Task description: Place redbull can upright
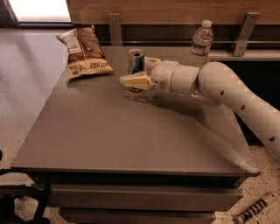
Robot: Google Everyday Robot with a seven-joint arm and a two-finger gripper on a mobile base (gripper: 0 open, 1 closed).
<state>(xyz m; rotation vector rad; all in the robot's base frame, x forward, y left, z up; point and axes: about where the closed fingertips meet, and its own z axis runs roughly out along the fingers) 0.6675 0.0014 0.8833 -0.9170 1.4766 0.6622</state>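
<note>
**Status: can upright, claw at it**

Slim redbull can (136, 59), dark blue and silver with a silver top, stands upright on the flat grey table (131, 131). It sits at the far side of the table, about mid-width.

My cream-coloured gripper (136, 78) is right at the can, low over the table. Part of it crosses in front of the can's lower half. Grip state: open, so I'm not clamped on the can.

My white arm (227, 87) comes in from the right, roughly level with the tabletop, with the wrist just right of the can.

Crinkled brown and yellow snack bag (85, 52) lies flat at the far left corner, well apart from the can.

Clear plastic water bottle (201, 43) with a white cap stands upright at the far right edge, behind my arm.

A wooden panel (175, 8) runs along the back. The floor (26, 87) to the left is pale and speckled.
</note>
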